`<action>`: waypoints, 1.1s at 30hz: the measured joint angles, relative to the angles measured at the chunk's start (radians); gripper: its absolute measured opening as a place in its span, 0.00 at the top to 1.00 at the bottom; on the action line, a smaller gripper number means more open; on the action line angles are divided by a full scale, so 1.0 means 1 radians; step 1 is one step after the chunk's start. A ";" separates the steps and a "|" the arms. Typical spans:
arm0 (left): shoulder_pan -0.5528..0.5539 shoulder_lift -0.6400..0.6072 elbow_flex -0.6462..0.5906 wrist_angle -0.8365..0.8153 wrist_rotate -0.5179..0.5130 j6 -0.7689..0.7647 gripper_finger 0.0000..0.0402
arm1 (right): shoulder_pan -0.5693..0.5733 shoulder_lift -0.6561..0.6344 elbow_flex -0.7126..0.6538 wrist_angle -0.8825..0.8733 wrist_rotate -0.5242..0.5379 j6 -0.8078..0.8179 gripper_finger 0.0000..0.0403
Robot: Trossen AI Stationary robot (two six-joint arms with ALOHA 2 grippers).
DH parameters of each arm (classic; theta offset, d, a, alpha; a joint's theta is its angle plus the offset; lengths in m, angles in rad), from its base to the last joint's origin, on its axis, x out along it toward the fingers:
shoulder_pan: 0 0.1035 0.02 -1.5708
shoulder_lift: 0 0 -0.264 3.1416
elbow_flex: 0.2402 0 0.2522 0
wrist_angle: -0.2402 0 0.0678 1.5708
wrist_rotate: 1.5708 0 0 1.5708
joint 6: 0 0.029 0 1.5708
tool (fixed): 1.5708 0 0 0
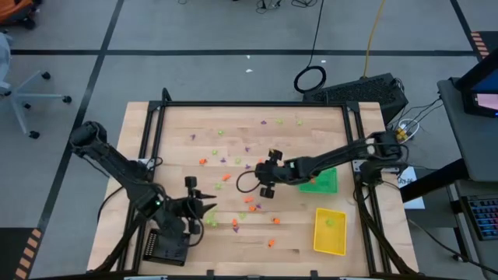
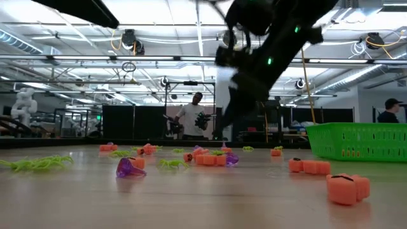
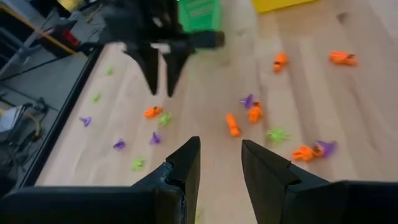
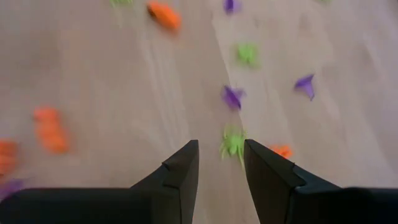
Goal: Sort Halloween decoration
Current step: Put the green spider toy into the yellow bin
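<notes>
Tiny orange, purple and lime green Halloween trinkets (image 1: 249,201) lie scattered over the wooden table; close ones show in the low view, among them an orange one (image 2: 343,187) and a purple one (image 2: 129,167). My left gripper (image 1: 207,208) hovers near the table's front left, open, with nothing between its fingers (image 3: 221,146). My right gripper (image 1: 261,177) hangs over the table's middle, open and tilted down (image 4: 221,149). A green spider trinket (image 4: 233,143) lies on the wood just past its fingertips. The left wrist view also shows my right gripper (image 3: 158,74) farther off.
A green tray (image 1: 319,181) stands right of the middle, also in the low view (image 2: 359,140). A yellow tray (image 1: 329,231) sits at the front right and a black tray (image 1: 167,247) at the front left. People stand in the room beyond the table (image 2: 191,117).
</notes>
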 joint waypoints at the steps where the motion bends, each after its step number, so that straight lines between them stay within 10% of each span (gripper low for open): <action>1: 0.009 0.000 -0.009 0.008 0.000 0.001 0.71 | -0.006 0.020 0.000 -0.002 -0.002 -0.003 0.71; 12: 0.031 0.001 -0.177 0.414 0.037 0.203 0.71 | -0.011 0.132 -0.001 0.110 0.019 -0.094 0.71; 33: 0.031 0.001 -0.179 0.408 0.058 0.201 0.71 | -0.049 0.171 -0.005 0.116 0.047 -0.076 0.73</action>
